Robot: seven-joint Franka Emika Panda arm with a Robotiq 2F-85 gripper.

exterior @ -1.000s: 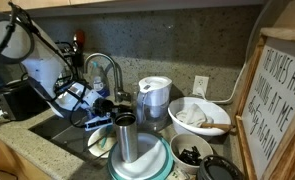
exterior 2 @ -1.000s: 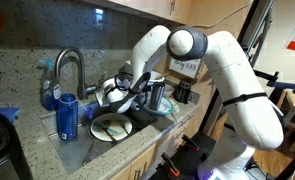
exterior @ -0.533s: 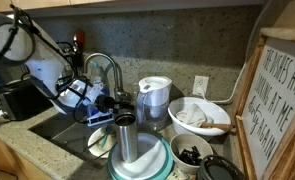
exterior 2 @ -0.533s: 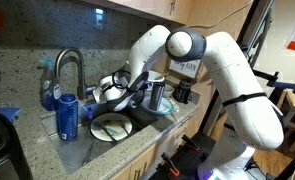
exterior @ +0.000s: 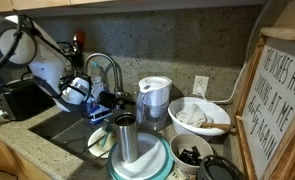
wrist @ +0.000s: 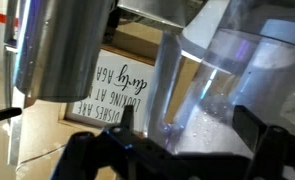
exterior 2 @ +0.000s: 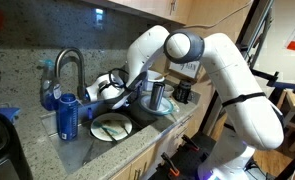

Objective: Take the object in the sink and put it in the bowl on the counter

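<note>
Over the last second my gripper (exterior: 105,98) has backed away from the tumbler (exterior: 125,138) and moved toward the faucet (exterior: 105,62). The tumbler stands upright on the stacked plates, at the counter's (exterior: 32,158) front edge, just beside the sink (exterior: 59,128). In the wrist view the fingers (wrist: 85,150) are spread wide with nothing held between them. I cannot quite tell whether the tumbler's base sits flat. My worry is that it is tall and the plates flat, so a careless swing of the arm could tip it, perhaps against the pitcher (exterior: 154,98) behind. The faucet is also close to my wrist, and lifting blindly could clip it.
</note>
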